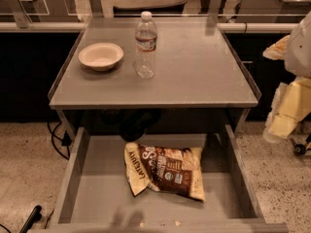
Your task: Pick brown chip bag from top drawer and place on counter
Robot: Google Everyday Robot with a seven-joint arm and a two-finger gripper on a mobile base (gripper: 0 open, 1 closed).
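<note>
Grey metal fills the view: the counter [194, 72] sits square in the middle, with a pale bowl [100, 56] on its far-left part and a clear water bottle [146, 45] standing upright just right of the bowl, the two apart. Below the counter's front edge, the top drawer [97, 193] is pulled wide open, and the brown chip bag [167, 171] lies flat on the drawer's bottom, under the counter's middle, touching neither side wall. Off the counter's right side hang the robot arm's [291, 106] white and pale yellow segments. As for the pincer, it's in shot, and fully open.
</note>
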